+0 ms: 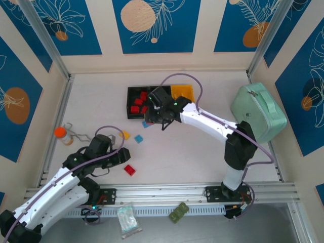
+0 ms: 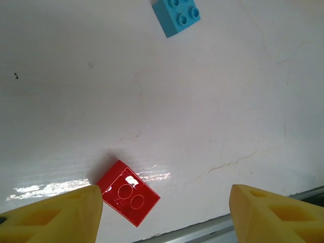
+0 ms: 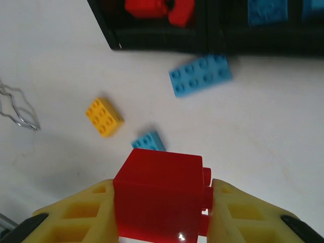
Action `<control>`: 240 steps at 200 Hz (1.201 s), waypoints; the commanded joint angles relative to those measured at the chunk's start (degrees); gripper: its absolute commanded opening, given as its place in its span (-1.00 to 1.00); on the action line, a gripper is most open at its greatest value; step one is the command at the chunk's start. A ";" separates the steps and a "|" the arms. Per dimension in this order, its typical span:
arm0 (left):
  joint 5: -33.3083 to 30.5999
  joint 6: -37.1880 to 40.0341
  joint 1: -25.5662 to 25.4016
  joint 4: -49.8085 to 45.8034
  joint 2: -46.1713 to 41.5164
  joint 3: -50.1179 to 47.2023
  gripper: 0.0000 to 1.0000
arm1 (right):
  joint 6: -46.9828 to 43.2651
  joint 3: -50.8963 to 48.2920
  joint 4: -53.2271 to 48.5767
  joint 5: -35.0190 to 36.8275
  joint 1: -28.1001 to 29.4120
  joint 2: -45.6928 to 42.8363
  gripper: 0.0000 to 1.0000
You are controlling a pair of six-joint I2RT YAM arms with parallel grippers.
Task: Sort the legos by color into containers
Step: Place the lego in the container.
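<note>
Pale surface (image 1: 192, 157) walled by blue leaf-patterned panels (image 1: 152, 25). Right hand (image 1: 154, 120) pinches a red brick (image 3: 158, 195) just short of the black bin (image 1: 129, 104) holding red bricks (image 1: 137, 104); best released only once squarely over that opening. Left hand (image 2: 164, 202) hangs spread above a loose red brick (image 2: 128, 193) lying near the front rail (image 2: 212, 230).

Bright, even overhead light washes my counter (image 1: 167, 152), and the shadows are soft. On my left wrist feed, glare streaks the surface beside the loose red brick (image 2: 129, 193), whose top glints. On the right wrist feed, the long blue brick (image 3: 201, 75) and the bins (image 3: 152, 40) are smeared with blur, and the held red brick (image 3: 159, 197) carries a pinpoint glint.
</note>
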 commanded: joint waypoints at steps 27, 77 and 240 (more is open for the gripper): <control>-1.05 -2.21 0.84 -0.76 -1.24 -0.29 0.33 | -3.02 15.32 -0.59 -6.41 -2.67 12.37 -0.36; -0.28 -3.30 0.91 -0.84 -1.70 -0.82 0.33 | -2.58 37.65 -6.10 -8.19 -4.77 28.36 -0.36; -0.01 -4.44 0.93 -1.53 -3.33 -2.46 0.31 | 1.95 64.84 -10.00 -8.49 -7.44 47.12 0.14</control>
